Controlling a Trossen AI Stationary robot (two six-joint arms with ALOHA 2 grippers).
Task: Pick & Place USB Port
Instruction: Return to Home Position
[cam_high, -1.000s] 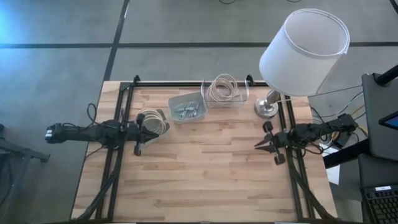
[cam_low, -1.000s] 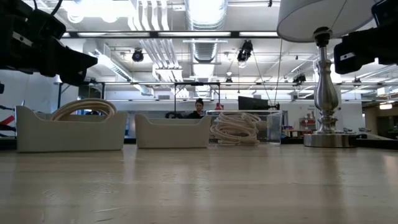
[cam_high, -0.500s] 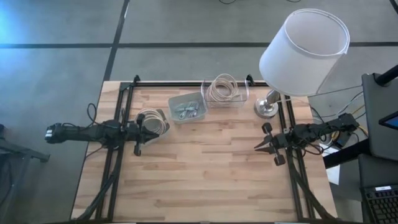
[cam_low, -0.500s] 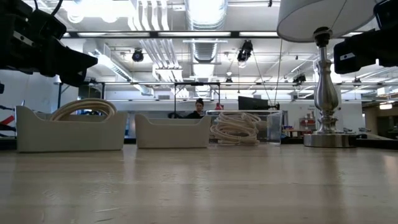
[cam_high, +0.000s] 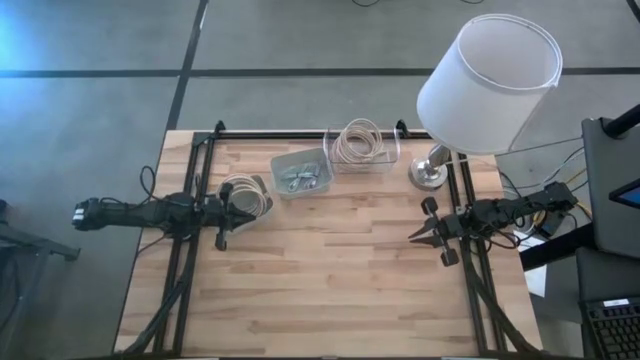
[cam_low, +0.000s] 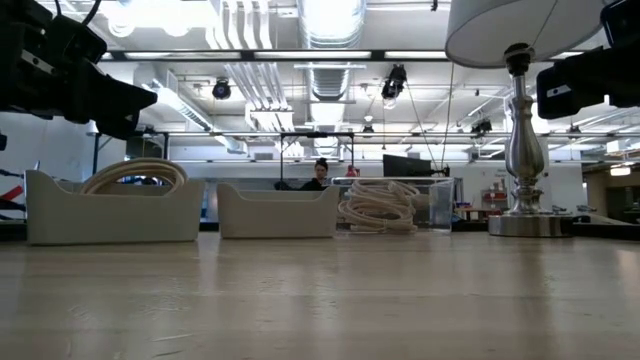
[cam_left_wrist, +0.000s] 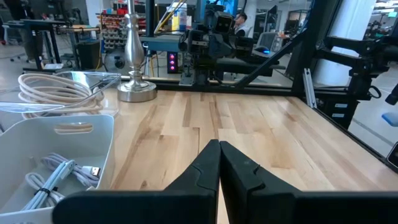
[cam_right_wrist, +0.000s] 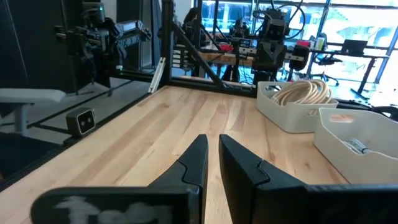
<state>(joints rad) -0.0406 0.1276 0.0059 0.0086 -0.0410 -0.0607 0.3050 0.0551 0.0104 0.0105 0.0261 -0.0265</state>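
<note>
You have the left gripper (cam_left_wrist: 219, 146) at the table's left side, close by the left gray bin (cam_high: 265, 185) with its light brown cable coil (cam_high: 243, 192). Its fingers are pressed together on nothing. Your right gripper (cam_high: 414, 235) hangs over the right side, nearer than the lamp (cam_high: 490, 85), with its fingers a thin gap apart and nothing between them. The USB cables (cam_high: 300, 180) lie in the middle gray bin (cam_high: 280, 163), and just right of it the transparent bin (cam_high: 393, 150) at the far edge holds another light brown coil (cam_high: 355, 143).
</note>
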